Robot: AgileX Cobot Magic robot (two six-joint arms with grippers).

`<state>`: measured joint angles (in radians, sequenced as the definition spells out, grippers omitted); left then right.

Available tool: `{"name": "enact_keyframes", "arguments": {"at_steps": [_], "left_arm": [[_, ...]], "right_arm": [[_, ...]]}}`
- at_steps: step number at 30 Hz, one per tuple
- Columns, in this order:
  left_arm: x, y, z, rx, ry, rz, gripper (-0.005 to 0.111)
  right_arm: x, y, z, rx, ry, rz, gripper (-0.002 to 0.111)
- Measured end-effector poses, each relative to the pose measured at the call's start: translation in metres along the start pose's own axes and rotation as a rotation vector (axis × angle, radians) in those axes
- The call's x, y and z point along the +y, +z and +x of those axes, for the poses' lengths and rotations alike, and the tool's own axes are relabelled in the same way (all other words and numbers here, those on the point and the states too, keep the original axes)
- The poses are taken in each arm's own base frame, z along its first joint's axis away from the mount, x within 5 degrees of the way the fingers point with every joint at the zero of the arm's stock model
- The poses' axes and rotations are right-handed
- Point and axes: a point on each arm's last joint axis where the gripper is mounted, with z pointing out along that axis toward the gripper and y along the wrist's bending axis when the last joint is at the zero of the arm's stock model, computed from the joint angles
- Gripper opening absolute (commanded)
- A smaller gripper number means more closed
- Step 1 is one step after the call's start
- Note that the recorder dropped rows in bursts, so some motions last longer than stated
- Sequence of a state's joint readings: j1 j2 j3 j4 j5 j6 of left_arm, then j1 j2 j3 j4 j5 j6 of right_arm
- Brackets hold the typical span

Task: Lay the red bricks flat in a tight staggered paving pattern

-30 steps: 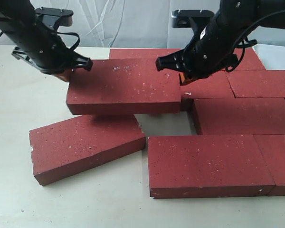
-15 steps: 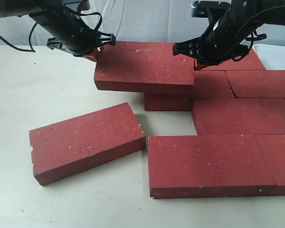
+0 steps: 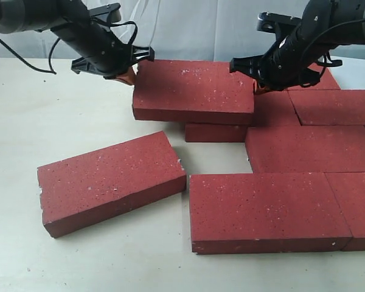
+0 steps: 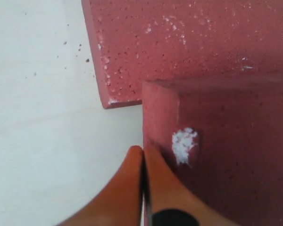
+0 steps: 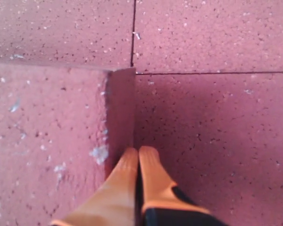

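The raised brick [image 3: 193,85] lies lengthwise across the upper frame, its short ends pressed by the left pincer [image 3: 126,73] and the right pincer [image 3: 259,87]. Each pincer is clenched on nothing, and both arms are equally near.

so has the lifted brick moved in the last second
Yes. Judged against the tilted loose brick at front left, which stayed put, the lifted brick has shifted right and farther back, toward the laid bricks.
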<state>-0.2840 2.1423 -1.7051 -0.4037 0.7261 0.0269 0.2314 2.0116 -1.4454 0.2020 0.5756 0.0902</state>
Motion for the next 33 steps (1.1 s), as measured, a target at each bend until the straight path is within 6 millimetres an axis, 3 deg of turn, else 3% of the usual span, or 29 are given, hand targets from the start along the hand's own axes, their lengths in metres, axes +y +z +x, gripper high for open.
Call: {"name": "enact_keyframes", "arguments": {"at_steps": [6, 14, 17, 27, 33], "left_arm": [[0.028, -0.008, -0.002, 0.062, -0.076, -0.016, 0.0], [0.039, -0.014, 0.004, 0.146, -0.081, -0.039, 0.0], [0.038, -0.025, 0.003, 0.151, -0.056, -0.058, 0.0], [0.017, -0.111, -0.003, 0.076, 0.067, -0.124, 0.0], [0.01, -0.161, 0.017, 0.031, 0.114, -0.171, 0.0]], "right_arm": [[-0.007, -0.001, -0.001, 0.008, 0.023, 0.004, -0.001], [-0.012, -0.002, 0.002, 0.051, 0.045, 0.013, -0.001], [-0.017, -0.011, -0.001, 0.048, 0.059, 0.016, -0.001], [-0.014, -0.07, -0.005, 0.048, 0.046, 0.013, -0.001], [-0.007, -0.102, -0.002, 0.05, 0.031, 0.001, -0.001]]}}
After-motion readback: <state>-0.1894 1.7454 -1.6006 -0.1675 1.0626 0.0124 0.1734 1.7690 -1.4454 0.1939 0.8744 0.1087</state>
